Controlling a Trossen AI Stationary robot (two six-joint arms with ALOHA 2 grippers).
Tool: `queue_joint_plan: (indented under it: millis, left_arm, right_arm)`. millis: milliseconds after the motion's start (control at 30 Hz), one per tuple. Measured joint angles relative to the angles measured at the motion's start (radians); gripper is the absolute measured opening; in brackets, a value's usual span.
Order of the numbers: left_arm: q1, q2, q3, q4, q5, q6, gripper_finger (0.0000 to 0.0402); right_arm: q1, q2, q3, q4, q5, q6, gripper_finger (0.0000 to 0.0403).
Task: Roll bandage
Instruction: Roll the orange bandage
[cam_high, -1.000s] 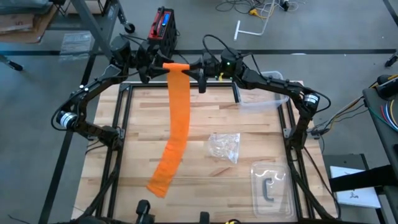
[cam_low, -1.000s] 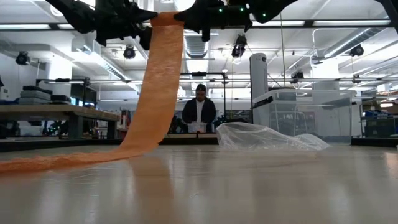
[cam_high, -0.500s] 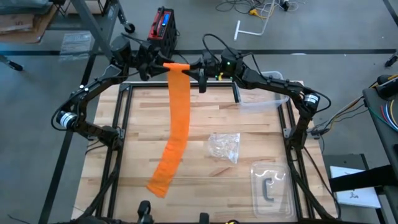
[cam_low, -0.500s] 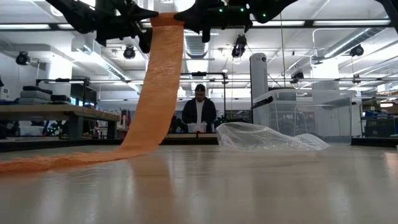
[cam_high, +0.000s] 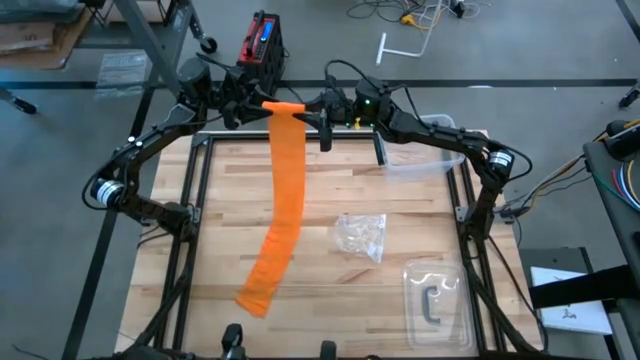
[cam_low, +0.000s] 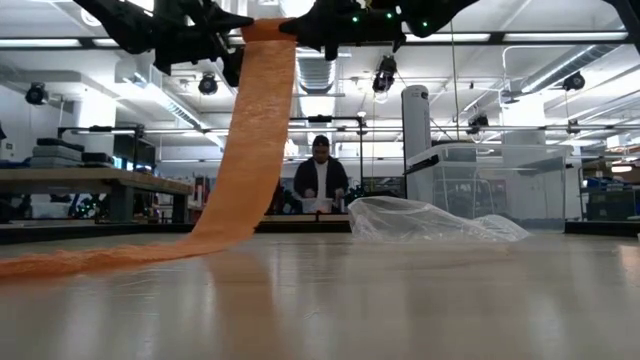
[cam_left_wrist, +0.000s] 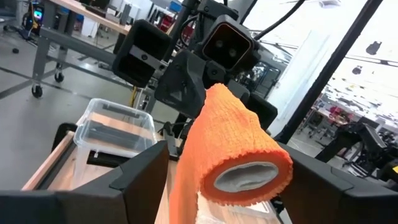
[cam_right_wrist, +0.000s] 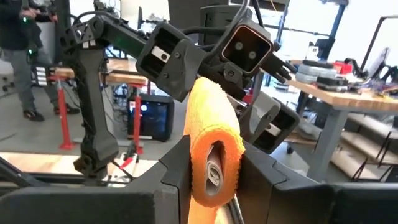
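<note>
The bright orange bandage (cam_high: 285, 190) is partly rolled: its small roll (cam_high: 283, 106) is held high over the table's far edge by my right gripper, and the flat band hangs down from it. The band's free end (cam_high: 256, 295) lies on the wooden table near the front left. My left gripper (cam_high: 255, 105) is open around the roll's left end and my right gripper (cam_high: 312, 108) holds its right end, facing each other. The roll shows in the left wrist view (cam_left_wrist: 239, 155) and the right wrist view (cam_right_wrist: 214, 146), with a pale core inside. My left gripper has the roll's left end (cam_left_wrist: 245, 174) between its two open fingers (cam_left_wrist: 146, 171), coming level from the table's left. The roll is lifted clear and lies level. My right gripper pinches the roll's right end (cam_right_wrist: 211, 180) between its two fingers (cam_right_wrist: 177, 168), coming level from the table's right. The band hangs below, slanting down to the table.
A crumpled clear plastic wrapper (cam_high: 362, 236) lies right of the band. A clear plastic tray (cam_high: 434, 300) holding a dark clip sits at the front right. A clear container (cam_high: 425, 150) stands at the far right. A person (cam_low: 320, 180) stands in the room beyond the table.
</note>
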Motion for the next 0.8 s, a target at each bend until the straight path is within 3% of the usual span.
queue_joint_plan:
  millis: [533,800]
  left_arm:
    - [-0.001,0.000,0.000,0.000,0.003,0.023,0.0291]
    - [-0.015,0.000,-0.001,-0.001,0.001,-0.028,0.0267]
  right_arm:
    - [0.000,0.000,0.000,-0.013,-0.026,0.047,0.0089]
    - [0.000,0.000,0.000,-0.021,-0.028,-0.019,0.0089]
